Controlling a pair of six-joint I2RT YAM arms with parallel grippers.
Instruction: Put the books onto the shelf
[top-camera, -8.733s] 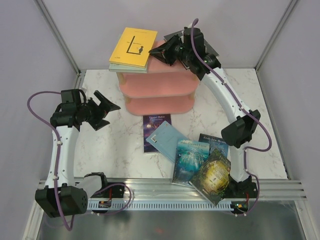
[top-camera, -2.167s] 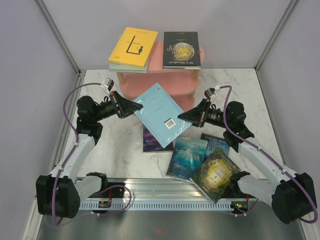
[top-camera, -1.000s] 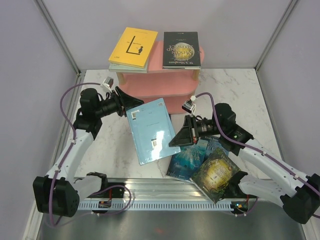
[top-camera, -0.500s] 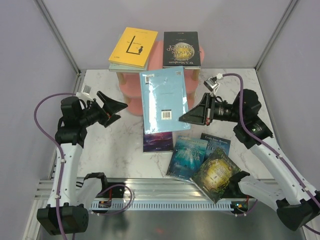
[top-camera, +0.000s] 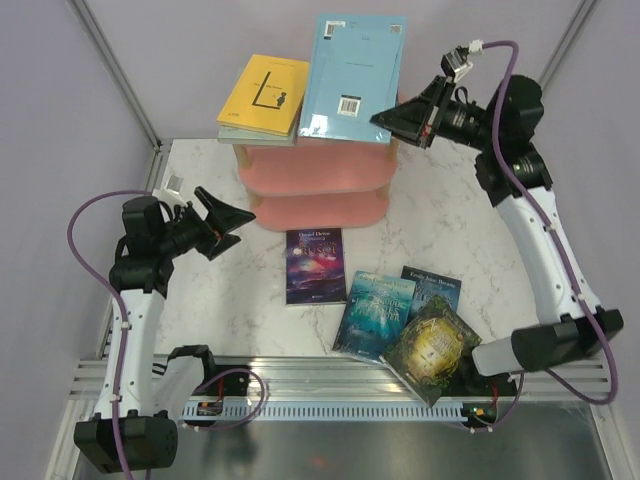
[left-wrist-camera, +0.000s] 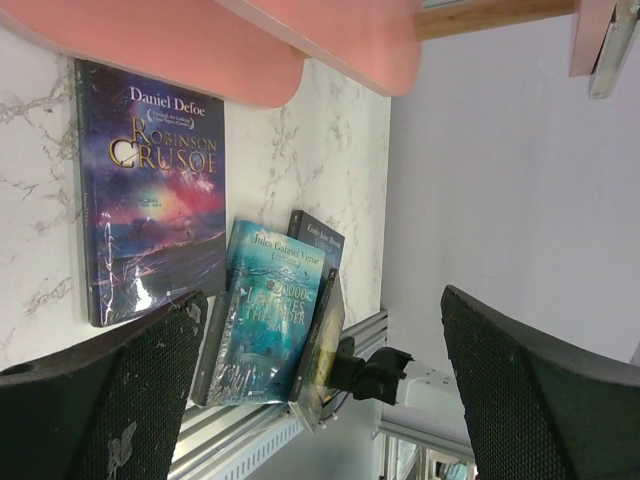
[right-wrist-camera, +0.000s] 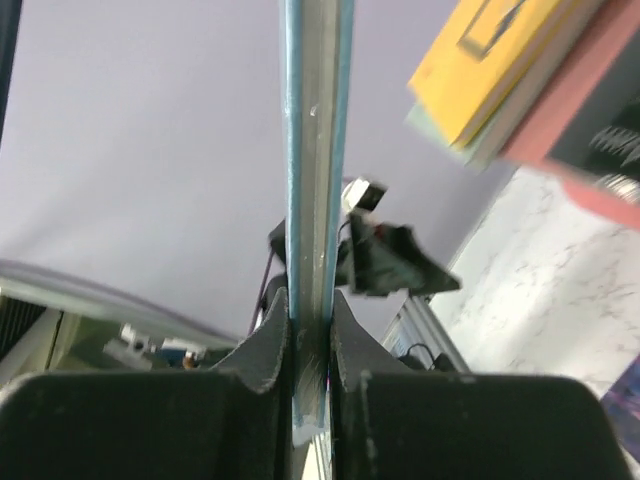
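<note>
This is a robotics lab test cell. Plain pale lilac wall panels (top-camera: 60, 110), held in bare aluminium frame posts (top-camera: 117, 75), box in a white marble-patterned table (top-camera: 230, 290). Two white jointed robot arms (top-camera: 540, 250) trailing purple cables (top-camera: 100, 198) are bolted to a slotted aluminium rail (top-camera: 340, 372) along its near edge. A small pink three-tier shelf (top-camera: 310, 178) and loose paperback books (top-camera: 316, 265) rest on the table.

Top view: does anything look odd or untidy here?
The light blue book hangs in the air over the shelf, pinched by its edge in the right gripper. Near the front rail, three books overlap in a skewed pile.
</note>
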